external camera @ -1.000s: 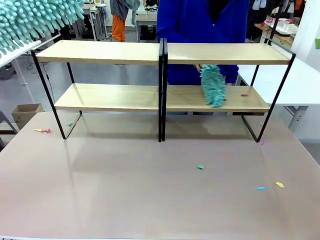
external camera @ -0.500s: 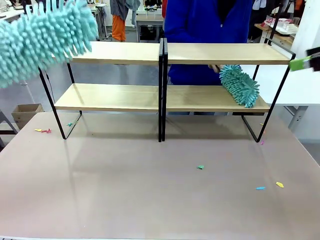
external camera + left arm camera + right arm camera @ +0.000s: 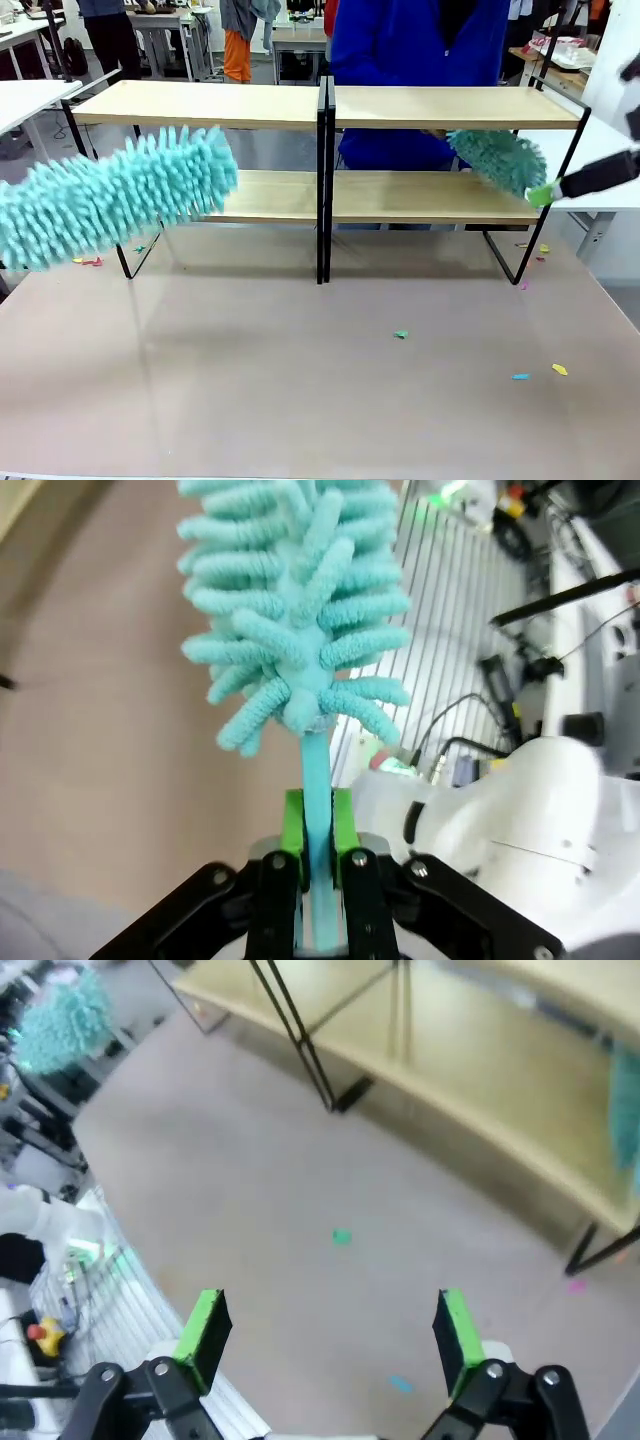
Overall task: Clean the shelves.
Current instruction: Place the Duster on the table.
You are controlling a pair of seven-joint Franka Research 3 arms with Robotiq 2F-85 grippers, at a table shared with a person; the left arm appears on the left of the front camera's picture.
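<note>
A brown table (image 3: 300,400) carries the shelves (image 3: 325,195), a two-tier rack of light boards on a black frame that stands along the far side, with a person in blue (image 3: 415,60) behind it. In front of the rack's left half a large teal duster (image 3: 110,195) hangs in the air, clear of the boards; the left wrist view shows the left gripper (image 3: 318,830) pressed together on its thin handle, green pads pinching it. At the right end a second duster (image 3: 497,160) lies across the lower board's far corner, held from behind by the person in blue; the green-and-black thing (image 3: 590,178) running off to the right is the right gripper. The right gripper (image 3: 330,1330) hovers over the table with its fingers spread wide and nothing between them. Small coloured scraps (image 3: 400,334) dot the table, some near the rack's right foot and some by its left one. Both boards look bare of scraps, so both halves seem close to done, while the litter on the table remains
</note>
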